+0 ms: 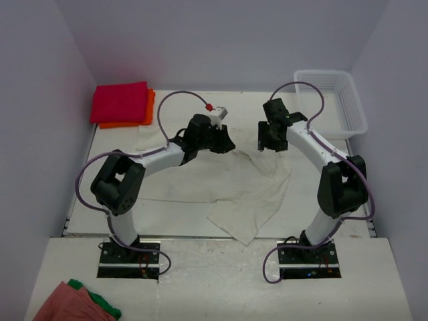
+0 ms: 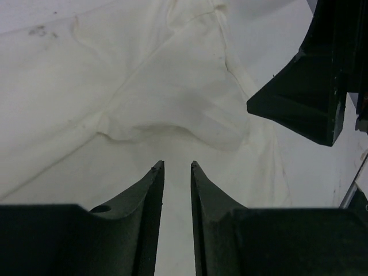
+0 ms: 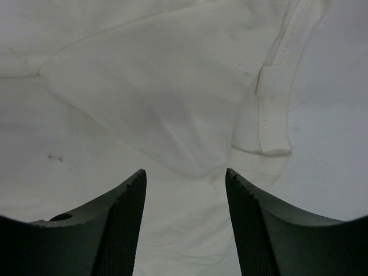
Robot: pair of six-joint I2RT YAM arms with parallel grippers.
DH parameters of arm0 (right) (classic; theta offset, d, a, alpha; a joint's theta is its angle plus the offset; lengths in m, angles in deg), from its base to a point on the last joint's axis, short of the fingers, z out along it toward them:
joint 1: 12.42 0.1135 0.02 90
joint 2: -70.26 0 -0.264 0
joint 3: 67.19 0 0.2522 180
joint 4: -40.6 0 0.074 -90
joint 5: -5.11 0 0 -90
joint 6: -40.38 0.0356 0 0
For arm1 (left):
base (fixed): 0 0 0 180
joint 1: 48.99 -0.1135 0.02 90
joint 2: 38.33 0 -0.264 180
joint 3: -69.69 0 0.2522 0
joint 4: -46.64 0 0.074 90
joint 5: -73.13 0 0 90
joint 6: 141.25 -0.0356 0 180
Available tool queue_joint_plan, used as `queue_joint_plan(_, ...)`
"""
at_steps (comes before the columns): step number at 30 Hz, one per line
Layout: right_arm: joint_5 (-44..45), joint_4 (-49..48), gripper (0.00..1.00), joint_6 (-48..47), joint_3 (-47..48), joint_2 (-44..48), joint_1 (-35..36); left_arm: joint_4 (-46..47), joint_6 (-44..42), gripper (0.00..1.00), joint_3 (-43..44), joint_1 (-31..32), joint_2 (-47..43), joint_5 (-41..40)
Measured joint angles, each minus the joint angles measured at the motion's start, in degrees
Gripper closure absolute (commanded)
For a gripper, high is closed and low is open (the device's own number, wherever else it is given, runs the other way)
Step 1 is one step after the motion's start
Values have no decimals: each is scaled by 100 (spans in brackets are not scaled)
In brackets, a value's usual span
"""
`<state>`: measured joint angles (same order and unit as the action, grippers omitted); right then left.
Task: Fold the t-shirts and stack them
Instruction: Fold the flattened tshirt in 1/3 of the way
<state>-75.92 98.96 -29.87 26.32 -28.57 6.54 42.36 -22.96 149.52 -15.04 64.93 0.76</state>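
Hovering side by side over the far edge of the cream-white t-shirt (image 1: pixel 221 190), both arms look set to pinch that edge together, probably to draw the first fold towards the near side. The shirt lies open and wrinkled at the middle of the worktop (image 1: pixel 294 214), one corner trailing towards the near edge, so it reads as the garment in hand and not yet folded.

The left gripper (image 2: pixel 177 165) has its fingers only a narrow slit apart, with nothing between them; it hangs over a soft ridge of cloth. The right gripper (image 3: pixel 185 172) stands with its fingers wide apart above flat fabric, just beside a stitched hem (image 3: pixel 270 109) that curls over at its end. Neither has hold of the shirt. From the left wrist view the right arm's finger shows close by, so the two are working near each other and need care not to collide.

At the far left corner the magenta-red t-shirt (image 1: pixel 120 101) sits folded on top of the orange t-shirt (image 1: pixel 151 107), a stack that the white one presumably joins. A white mesh basket (image 1: pixel 354 114) stands at the far right; salmon-pink cloth (image 1: pixel 63 304) and green cloth (image 1: pixel 103 309) lie off the worktop at the near left.

No brand, label or legible writing shows anywhere, only a few dark specks on the cloth.
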Motion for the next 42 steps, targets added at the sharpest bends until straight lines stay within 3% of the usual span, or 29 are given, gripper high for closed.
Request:
queue_joint_plan(3, -96, -39, 51, 57, -120, 26, 0, -31, -55, 75, 470, 387, 468, -236)
queue_joint_plan(7, -103, -61, 45, 157, -387, 120, 0, -63, -120, 73, 767, 654, 894, -592)
queue_joint_plan(17, -98, -111, 45, 216, -612, 721, -111, -468, -389, 72, 960, 1211, 1161, -1556)
queue_joint_plan(35, -107, -229, 43, 214, -940, 1294, -323, -911, -496, 73, 1963, 1381, 2258, -2194)
queue_joint_plan(42, -157, -264, 44, 212, -973, 1309, -334, -966, -540, 68, 2181, 1384, 2387, -2205)
